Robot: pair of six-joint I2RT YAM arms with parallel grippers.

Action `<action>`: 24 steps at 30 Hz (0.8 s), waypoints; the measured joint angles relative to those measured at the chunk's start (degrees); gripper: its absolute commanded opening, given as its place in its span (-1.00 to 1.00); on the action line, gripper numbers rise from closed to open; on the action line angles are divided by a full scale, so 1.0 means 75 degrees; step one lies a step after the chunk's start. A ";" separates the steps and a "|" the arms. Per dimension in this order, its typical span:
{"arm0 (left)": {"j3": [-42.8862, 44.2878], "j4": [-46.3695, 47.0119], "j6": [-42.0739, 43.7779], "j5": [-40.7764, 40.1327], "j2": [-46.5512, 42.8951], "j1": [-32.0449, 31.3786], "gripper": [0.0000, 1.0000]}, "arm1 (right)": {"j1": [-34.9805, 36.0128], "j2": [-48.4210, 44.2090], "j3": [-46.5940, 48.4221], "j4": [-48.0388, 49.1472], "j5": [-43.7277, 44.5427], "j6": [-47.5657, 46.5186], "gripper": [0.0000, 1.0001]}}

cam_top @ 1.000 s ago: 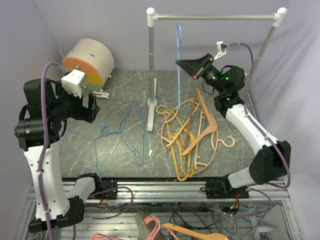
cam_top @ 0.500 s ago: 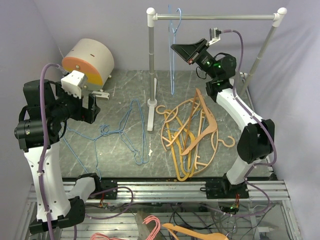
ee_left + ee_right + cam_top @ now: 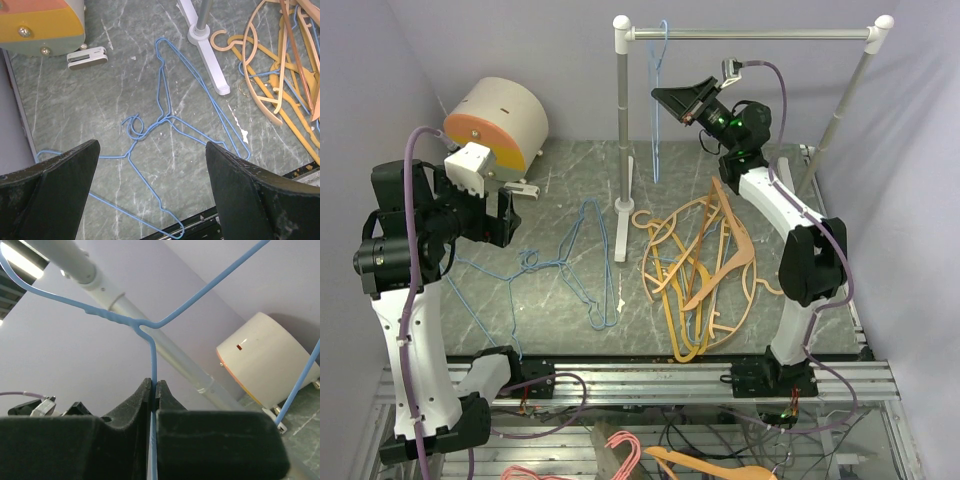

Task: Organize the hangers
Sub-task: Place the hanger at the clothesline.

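- right fingers [image 3: 153,390] pinched shut on the blue wire hanger [image 3: 152,357] just below its twisted neck; left fingers [image 3: 505,218] spread wide, holding nothing
- in the last second the right arm rose and swung left; the hook went from below the rail [image 3: 750,34] to over it; hanger looks nearly hung, release pending
- right wrist view doesn't show the hook curving round the rail; top view can't confirm it is seated
- left wrist view shows loose blue hangers [image 3: 165,107] tangled on the table [image 3: 100,100]; orange pile [image 3: 700,265] lies right of them
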 measured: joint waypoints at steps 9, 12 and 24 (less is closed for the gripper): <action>-0.0248 0.0102 -0.0023 -0.0009 0.0026 0.0029 0.99 | 0.0192 0.0408 0.0525 -0.0414 0.0015 -0.0178 -0.85; -0.0425 0.0184 -0.0052 -0.0067 0.0029 0.0029 0.99 | 0.0236 0.0408 0.0414 -0.0297 -0.0038 -0.0163 0.29; -0.0848 0.0300 0.0015 0.0146 0.0140 0.0044 0.99 | 0.0073 -0.2818 -0.3416 -0.0187 0.0140 -0.1428 1.00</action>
